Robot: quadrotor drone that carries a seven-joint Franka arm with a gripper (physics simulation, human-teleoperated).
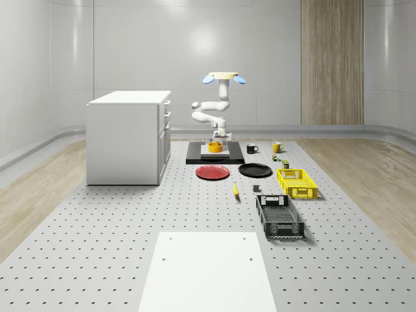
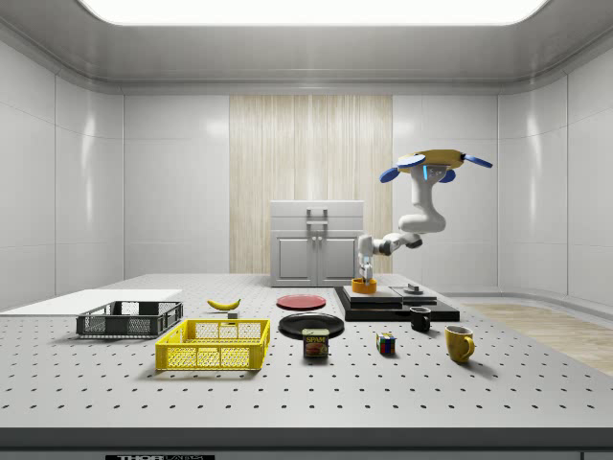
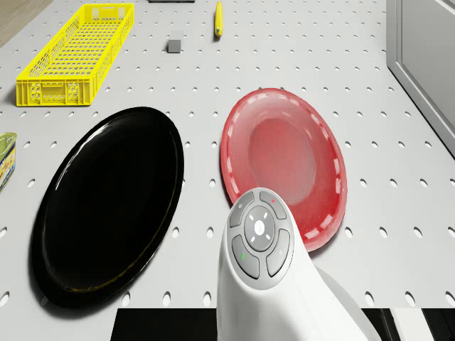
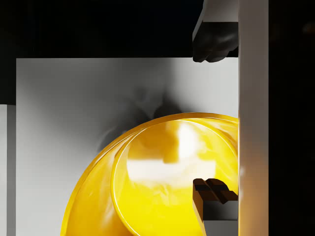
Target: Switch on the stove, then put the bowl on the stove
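Observation:
The yellow bowl (image 1: 214,147) (image 2: 364,286) sits on the grey top plate (image 4: 74,98) of the black stove (image 1: 195,159) (image 2: 397,305). The drone (image 1: 221,78) (image 2: 436,163) hovers above the stove, its white arm folded down toward the bowl. My gripper (image 1: 220,137) (image 2: 364,271) (image 4: 214,120) is open just over the bowl and straddles its rim. One finger (image 4: 214,44) is outside the bowl (image 4: 157,191), the other (image 4: 211,196) is inside it. A small knob (image 2: 414,288) stands on the stove's far side; I cannot tell its setting.
A red plate (image 1: 212,172) (image 3: 284,167) and a black plate (image 1: 255,170) (image 3: 106,202) lie in front of the stove. A white cabinet (image 1: 127,136) stands at the whole-scene view's left. Two mugs (image 1: 251,149), a yellow basket (image 1: 297,183), a black basket (image 1: 279,216) and a banana (image 1: 235,190) lie to the right.

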